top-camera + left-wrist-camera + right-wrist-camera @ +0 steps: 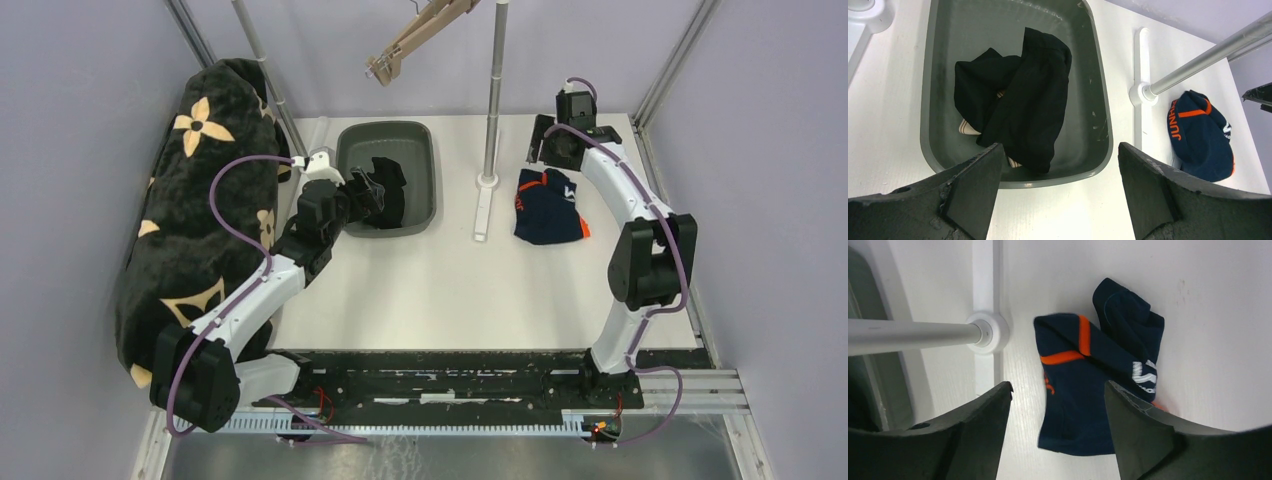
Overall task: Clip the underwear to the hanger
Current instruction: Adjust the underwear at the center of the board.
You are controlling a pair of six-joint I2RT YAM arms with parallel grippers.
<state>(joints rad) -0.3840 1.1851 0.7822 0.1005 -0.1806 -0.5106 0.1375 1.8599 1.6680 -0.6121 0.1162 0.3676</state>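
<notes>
Navy underwear (547,207) with orange trim lies crumpled on the white table right of the pole; it shows in the right wrist view (1088,390) and the left wrist view (1199,136). A wooden clip hanger (408,42) hangs at the top centre. My right gripper (1058,430) is open and empty, above the underwear's far side (545,140). My left gripper (1058,195) is open and empty, over the near rim of the grey bin (1088,165), by the bin's left side in the top view (372,190).
The grey bin (420,140) holds black garments (1023,100). A metal pole (494,90) stands on a white base (483,205) between bin and underwear. A black blanket with tan flower prints (200,200) hangs at the left edge.
</notes>
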